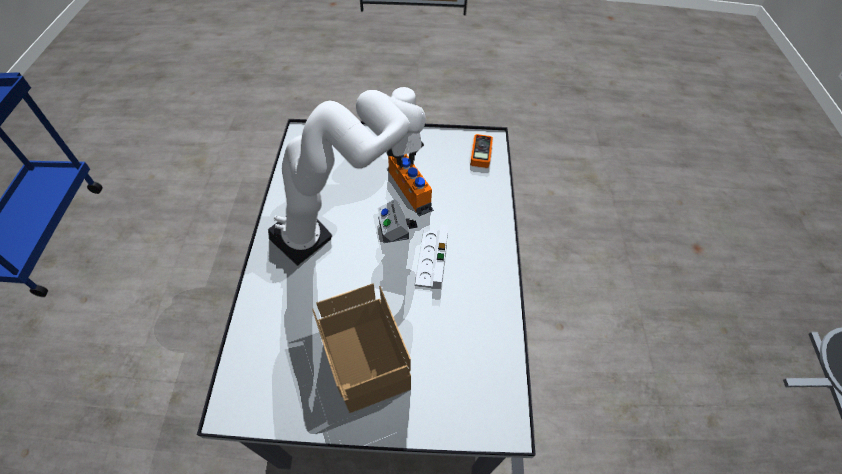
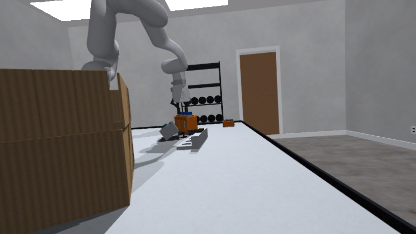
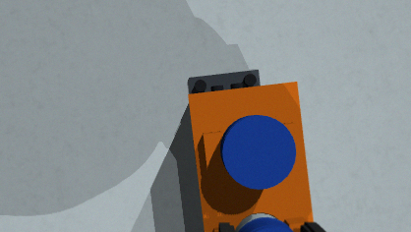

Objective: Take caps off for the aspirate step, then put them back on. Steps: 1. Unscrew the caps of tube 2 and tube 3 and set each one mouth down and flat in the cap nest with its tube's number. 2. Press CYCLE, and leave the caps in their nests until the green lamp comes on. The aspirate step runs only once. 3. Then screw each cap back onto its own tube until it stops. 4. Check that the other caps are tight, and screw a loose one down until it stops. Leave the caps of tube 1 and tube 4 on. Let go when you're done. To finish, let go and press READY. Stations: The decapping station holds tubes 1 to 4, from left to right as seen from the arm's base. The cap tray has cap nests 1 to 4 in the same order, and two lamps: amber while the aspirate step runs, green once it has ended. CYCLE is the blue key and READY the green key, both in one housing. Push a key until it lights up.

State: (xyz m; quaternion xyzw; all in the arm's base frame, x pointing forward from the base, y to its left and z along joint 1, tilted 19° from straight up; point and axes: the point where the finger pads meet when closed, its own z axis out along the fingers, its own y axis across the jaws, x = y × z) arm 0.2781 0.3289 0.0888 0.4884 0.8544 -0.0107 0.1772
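Observation:
The orange decapping station [image 1: 409,179] stands at the table's far middle, with blue caps on its tubes. My gripper [image 1: 405,157] reaches down over the far part of the station and is shut on the cap of tube 2 [image 3: 263,225], which still sits on its tube. In the wrist view the fingertips flank that cap at the bottom edge. The cap of tube 1 [image 3: 258,151] sits on its tube just beyond, near the station's end. The white cap tray [image 1: 433,257] has empty nests, and its lamps [image 1: 441,250] look unlit. The key housing [image 1: 391,222] holds the blue and green keys.
An open cardboard box [image 1: 362,347] stands on the near half of the table and fills the left of the exterior view [image 2: 63,145]. An orange multimeter [image 1: 481,150] lies at the far right corner. A blue cart [image 1: 29,194] stands on the floor to the left.

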